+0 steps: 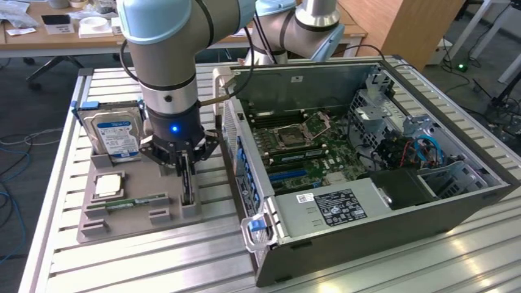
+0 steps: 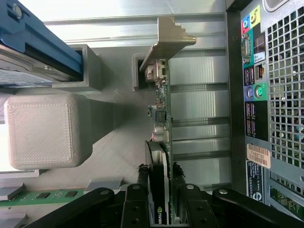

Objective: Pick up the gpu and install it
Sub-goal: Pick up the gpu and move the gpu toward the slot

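The arm stands at the left of the exterior frame, its gripper (image 1: 185, 166) lowered straight down over the grey holder (image 1: 134, 223) on the table (image 1: 122, 268). The gpu (image 1: 188, 192) stands on edge in a slot at the holder's right side, in the lower left of that frame, and its lower edge is seated in the holder's blocks.

The jaws are clenched on the gpu. In the wrist view the gripper (image 2: 160, 168) straddles the card's (image 2: 161, 123) top edge, one black finger against each face. The silver end bracket (image 2: 168, 40) sits at the far end of the card, beside one of the holder's posts.

Also on the holder:
- A hard drive (image 1: 114, 134) with a blue and white label stands upright at the back, left of the gripper.
- A square processor (image 1: 107, 185) lies flat in front of it.
- A narrow green memory stick (image 1: 130, 202) lies nearer the frame's bottom.

An open computer case (image 1: 456, 201) lies on its side, filling the centre and right of the exterior frame. Its green motherboard (image 1: 309, 152) is exposed, and its rear panel is just beside the holder.
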Robot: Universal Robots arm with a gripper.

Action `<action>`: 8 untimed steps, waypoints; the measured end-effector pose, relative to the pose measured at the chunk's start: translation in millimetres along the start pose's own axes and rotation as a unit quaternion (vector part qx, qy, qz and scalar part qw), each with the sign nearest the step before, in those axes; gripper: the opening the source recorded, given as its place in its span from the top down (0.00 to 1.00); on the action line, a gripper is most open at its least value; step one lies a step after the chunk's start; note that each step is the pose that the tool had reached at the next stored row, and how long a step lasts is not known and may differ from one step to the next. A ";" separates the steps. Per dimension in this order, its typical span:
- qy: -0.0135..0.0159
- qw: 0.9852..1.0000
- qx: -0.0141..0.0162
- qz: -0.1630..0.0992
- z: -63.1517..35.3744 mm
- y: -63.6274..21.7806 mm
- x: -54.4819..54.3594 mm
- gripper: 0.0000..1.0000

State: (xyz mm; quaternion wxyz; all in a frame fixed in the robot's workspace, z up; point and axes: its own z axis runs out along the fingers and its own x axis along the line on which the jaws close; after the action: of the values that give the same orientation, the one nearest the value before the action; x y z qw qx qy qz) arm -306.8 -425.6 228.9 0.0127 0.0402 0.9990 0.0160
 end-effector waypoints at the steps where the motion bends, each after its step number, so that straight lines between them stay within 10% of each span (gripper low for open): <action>1: 0.000 1.000 0.000 0.000 0.0 0.0 0.0 0.68; 8: 0.000 1.000 0.000 0.000 0.0 0.0 0.0 0.74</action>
State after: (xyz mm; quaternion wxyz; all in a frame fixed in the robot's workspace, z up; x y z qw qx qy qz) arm -306.8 -425.6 228.9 0.0127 0.0402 0.9990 0.0160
